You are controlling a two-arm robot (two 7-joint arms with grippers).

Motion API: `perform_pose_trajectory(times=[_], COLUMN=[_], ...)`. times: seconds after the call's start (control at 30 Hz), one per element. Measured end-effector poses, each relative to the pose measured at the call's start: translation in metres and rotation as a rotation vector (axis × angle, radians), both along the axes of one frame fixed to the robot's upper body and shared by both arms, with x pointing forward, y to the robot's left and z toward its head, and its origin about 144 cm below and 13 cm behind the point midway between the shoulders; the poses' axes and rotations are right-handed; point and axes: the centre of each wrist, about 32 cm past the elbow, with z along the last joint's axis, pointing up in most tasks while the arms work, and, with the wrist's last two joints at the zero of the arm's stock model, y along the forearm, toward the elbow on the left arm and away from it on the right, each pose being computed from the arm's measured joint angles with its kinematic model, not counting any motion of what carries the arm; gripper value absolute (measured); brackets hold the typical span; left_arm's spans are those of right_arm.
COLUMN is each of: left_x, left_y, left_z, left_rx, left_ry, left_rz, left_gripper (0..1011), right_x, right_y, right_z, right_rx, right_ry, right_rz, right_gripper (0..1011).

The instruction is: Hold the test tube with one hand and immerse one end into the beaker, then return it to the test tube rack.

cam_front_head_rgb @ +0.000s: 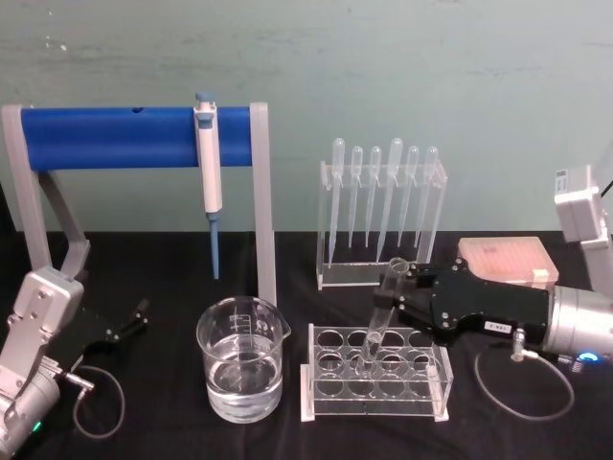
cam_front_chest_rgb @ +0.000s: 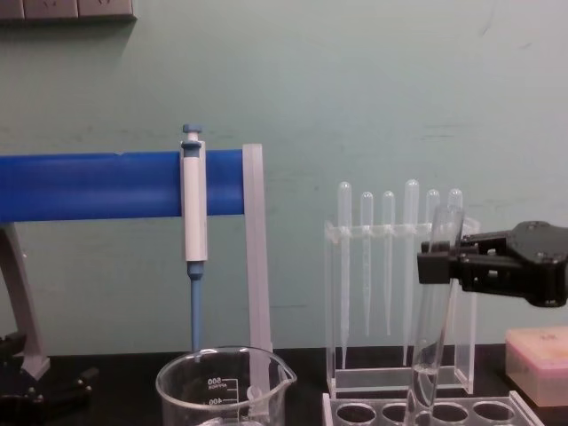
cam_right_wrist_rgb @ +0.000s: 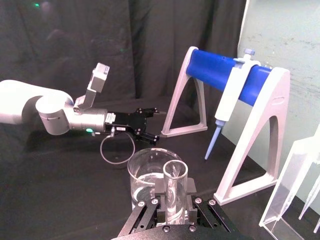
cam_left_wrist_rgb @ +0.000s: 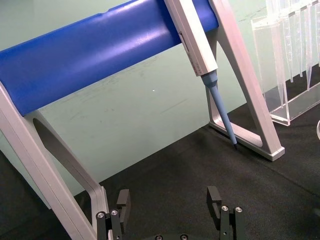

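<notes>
The right black two-finger gripper [cam_front_head_rgb: 395, 287] is pinching the clear glass test tube [cam_front_head_rgb: 378, 322], tilted, bottom end back in the clear plastic rack [cam_front_head_rgb: 375, 371] near the bench's front edge. Wide glass beaker [cam_front_head_rgb: 240, 358] of water sits beside it; left gripper [cam_left_wrist_rgb: 170, 204] is spread open by the left edge.

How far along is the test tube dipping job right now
Done: the right gripper has closed on the test tube. In hand: the tube's bottom end sits in the rack, tilted. Left: lowering it fully into the rack, letting go. The left gripper is held open above the table.
</notes>
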Motion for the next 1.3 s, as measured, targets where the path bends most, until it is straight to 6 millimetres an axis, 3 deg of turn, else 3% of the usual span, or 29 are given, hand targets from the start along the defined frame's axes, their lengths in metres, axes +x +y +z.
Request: perform_pose_trajectory(times=[1.3], left_x=[0.0], left_y=[0.0], left_z=[0.0], left_rx=[0.0], left_ry=[0.0], left_rz=[0.0], left_gripper=[1000], right_x=[0.002], right_y=[0.008], right_z=[-0.028], right_rx=[-0.052], right_ry=[-0.013], right_rz=[0.001], right_gripper=[225])
